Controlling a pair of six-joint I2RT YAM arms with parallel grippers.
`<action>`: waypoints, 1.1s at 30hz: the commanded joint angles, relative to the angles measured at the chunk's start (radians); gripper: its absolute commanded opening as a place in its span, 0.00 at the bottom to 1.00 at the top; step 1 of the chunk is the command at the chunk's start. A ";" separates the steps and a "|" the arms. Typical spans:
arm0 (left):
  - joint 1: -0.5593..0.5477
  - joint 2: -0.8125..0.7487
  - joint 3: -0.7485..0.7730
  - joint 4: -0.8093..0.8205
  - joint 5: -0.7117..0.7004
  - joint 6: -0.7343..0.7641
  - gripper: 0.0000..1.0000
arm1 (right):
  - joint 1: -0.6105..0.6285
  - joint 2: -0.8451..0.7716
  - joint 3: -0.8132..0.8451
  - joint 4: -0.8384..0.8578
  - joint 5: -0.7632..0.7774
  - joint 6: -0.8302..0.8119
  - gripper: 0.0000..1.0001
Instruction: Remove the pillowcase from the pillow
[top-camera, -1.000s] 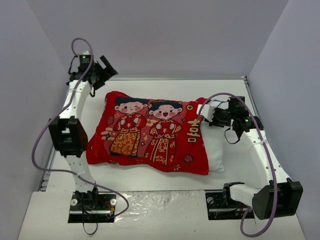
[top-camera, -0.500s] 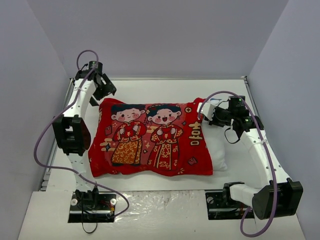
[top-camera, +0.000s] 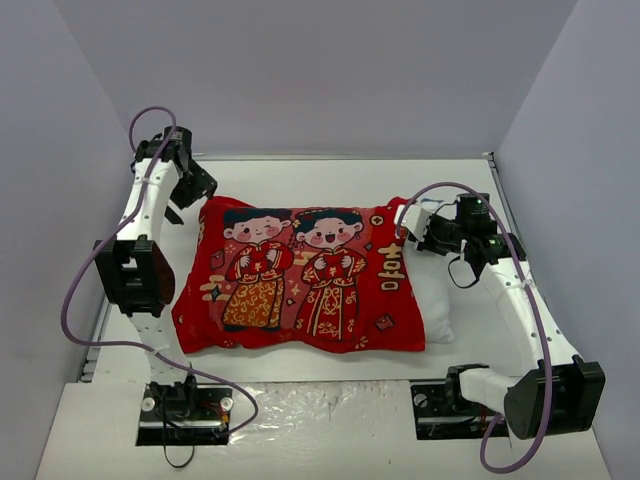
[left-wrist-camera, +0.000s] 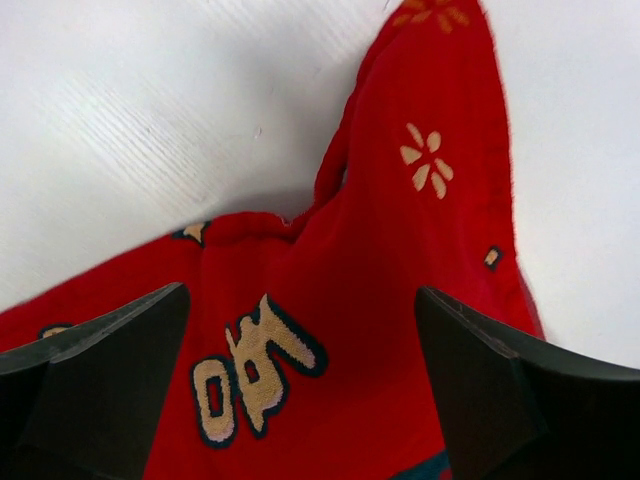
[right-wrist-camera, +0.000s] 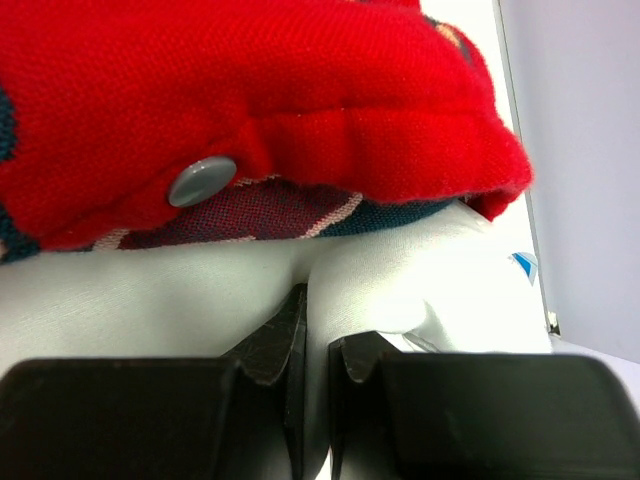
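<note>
The right end effector (right-wrist-camera: 315, 330) has its fingers pressed together on a pinch of the plump white stuffed pillow (right-wrist-camera: 150, 300). It grips just below the hem of the large red fabric pillowcase (top-camera: 300, 275) printed with two cartoon figures, where a round grey button (right-wrist-camera: 202, 181) marks the open mouth. The left end effector (left-wrist-camera: 300, 300) stands with its fingers spread wide and holds nothing. The pillowcase's far left corner lies directly beneath and between them, though whether they touch the cloth cannot be told. The pillowcase lies on the white tabletop (top-camera: 330, 185) with its long axis running left to right, closed end toward the left arm and mouth toward the right arm. The pillow is almost wholly inside, with only a white strip and corner showing at the right edge. The coming move likely turns on this line-up: the left arm, nearer the closed end, would clamp that corner and draw the pillowcase leftward along its long axis while the right arm anchors the pillow.
</note>
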 joint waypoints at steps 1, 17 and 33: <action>-0.007 -0.021 -0.076 -0.023 0.049 -0.059 0.95 | -0.001 -0.009 0.004 0.040 -0.022 0.011 0.00; 0.045 -0.012 -0.180 0.380 0.271 -0.015 0.05 | 0.002 -0.019 0.021 0.043 -0.043 0.081 0.00; 0.142 -0.348 -0.723 1.569 0.687 -0.171 0.02 | -0.097 0.084 0.247 0.351 -0.305 0.404 0.00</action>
